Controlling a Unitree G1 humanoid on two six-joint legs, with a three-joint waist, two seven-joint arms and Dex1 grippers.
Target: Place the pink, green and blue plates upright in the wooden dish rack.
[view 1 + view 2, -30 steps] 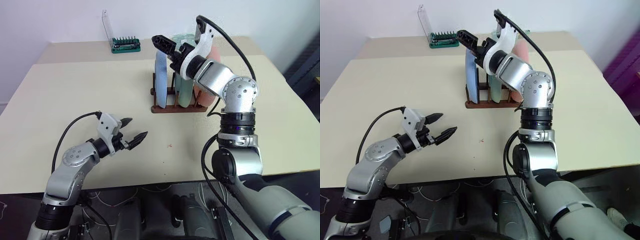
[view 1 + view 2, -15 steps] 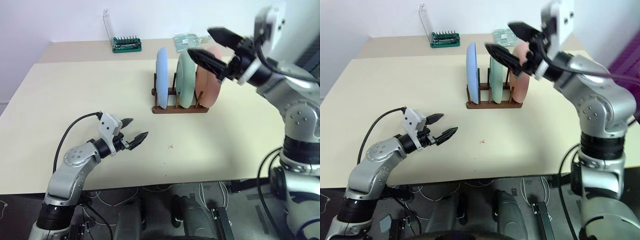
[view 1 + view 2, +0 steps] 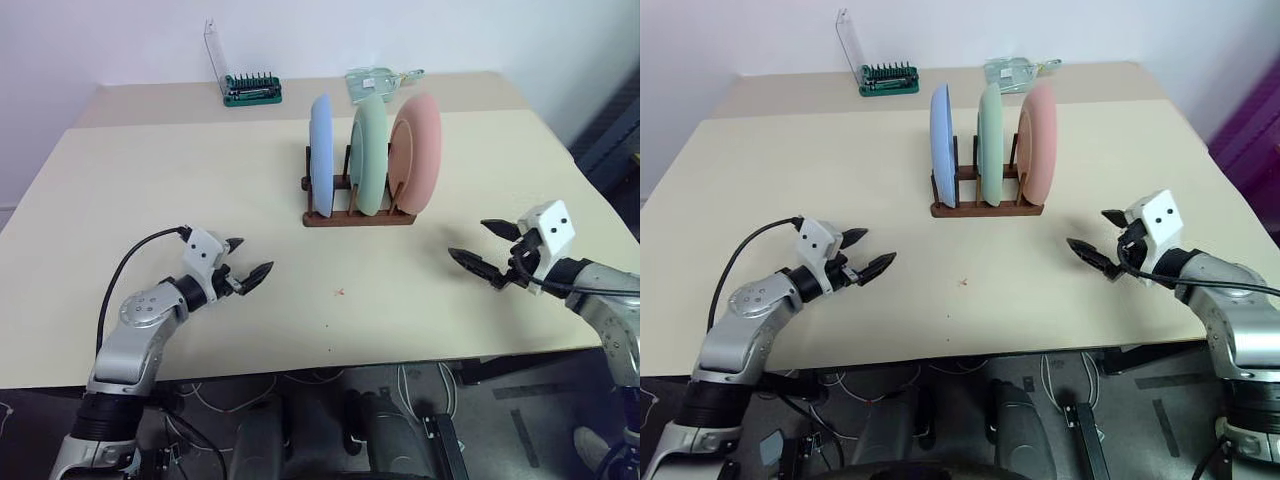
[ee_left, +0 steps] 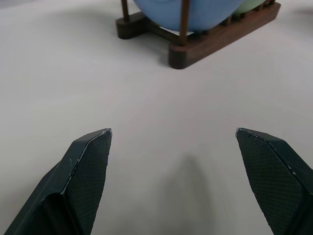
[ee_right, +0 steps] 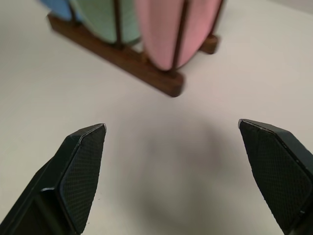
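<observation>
The beige table (image 3: 150,190) carries everything, largest first. Taking the table as a clock face seen from the robot's head, the wooden dish rack (image 3: 358,216) sits just past centre toward twelve o'clock, its dark rails lying across the view. All three plates stand upright on edge between its pegs: the blue plate (image 3: 321,155) at the nine o'clock end, the green plate (image 3: 369,152) in the middle, the pink plate (image 3: 418,153) at the three o'clock end. They are close together but separate, each in its own slot.

Toward eleven o'clock, at the far edge, stands a green-based tool holder (image 3: 251,90) with a clear lid raised behind it. Near twelve o'clock, behind the rack, lies a small clear packet (image 3: 378,80). Nothing lies between the rack and either arm; the surface there is bare.

The left gripper (image 3: 247,270) hovers at about eight o'clock, well apart from the rack, fingers spread wide and holding nothing. The right gripper (image 3: 487,249) hovers at about four o'clock, likewise wide open and empty, pointing inward toward the pink plate's end of the rack.
</observation>
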